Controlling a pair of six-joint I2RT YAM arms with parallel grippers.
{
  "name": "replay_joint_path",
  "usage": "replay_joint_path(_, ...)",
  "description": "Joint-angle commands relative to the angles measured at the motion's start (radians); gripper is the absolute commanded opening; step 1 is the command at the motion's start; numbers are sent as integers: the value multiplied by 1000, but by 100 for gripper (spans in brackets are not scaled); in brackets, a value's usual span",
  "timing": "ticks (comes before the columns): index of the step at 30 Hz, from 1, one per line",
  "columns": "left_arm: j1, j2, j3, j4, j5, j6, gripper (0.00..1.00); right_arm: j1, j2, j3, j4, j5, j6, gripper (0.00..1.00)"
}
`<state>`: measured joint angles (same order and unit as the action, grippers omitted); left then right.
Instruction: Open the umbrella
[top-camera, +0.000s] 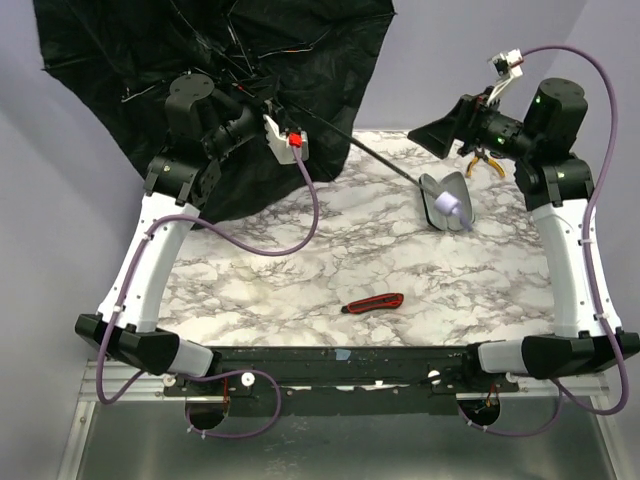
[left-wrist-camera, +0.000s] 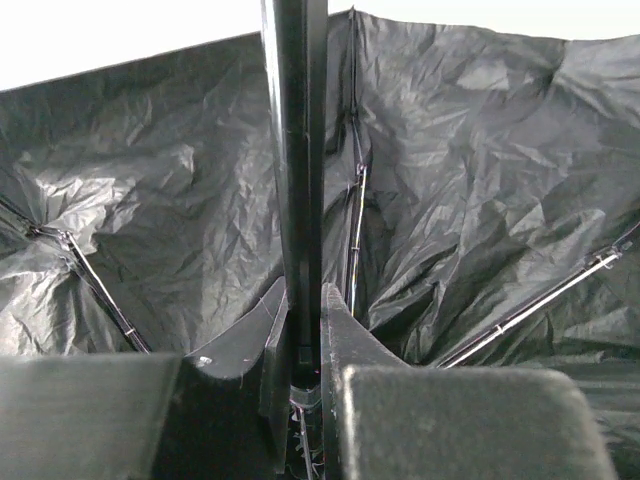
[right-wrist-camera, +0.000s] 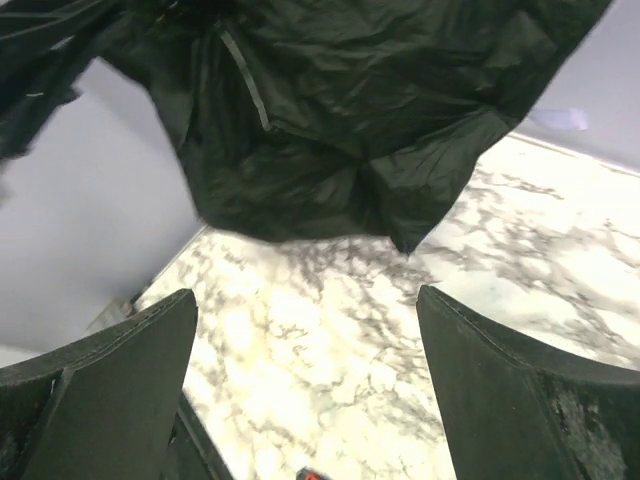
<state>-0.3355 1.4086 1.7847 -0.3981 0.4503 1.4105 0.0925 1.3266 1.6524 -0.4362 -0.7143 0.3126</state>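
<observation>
Your left pincer (left-wrist-camera: 305, 312) is clamped on the thin black shaft (left-wrist-camera: 297, 150) of the folding umbrella (top-camera: 200, 60), close under its canopy. The canopy, its black inside showing, hangs spread over the far left corner of the marble bench (top-camera: 300, 250). The long axis runs diagonally from there, down and right, to the small pale knob handle (top-camera: 448, 206) at the open grey hard-shell case. Your right pincer (right-wrist-camera: 305, 330) stands apart and empty, raised just above and beyond the handle, so the right arm is nearer that end.

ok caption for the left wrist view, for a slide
Left jaws shut on the black shaft of the open umbrella, ribs fanning out behind
</observation>
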Motion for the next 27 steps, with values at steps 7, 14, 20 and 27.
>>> replay_joint_path(7,17,97,-72,364,-252,474,0,67,95,201,-392,-248,-138,93)
replay_joint_path(14,27,113,-84,413,-191,525,0,156,161,290,-471,-191,-196,93)
replay_joint_path(20,31,111,-97,418,-154,534,0,293,190,271,-556,52,-358,93)
replay_joint_path(27,42,112,-107,429,-133,538,0,375,222,267,-599,199,-445,85)
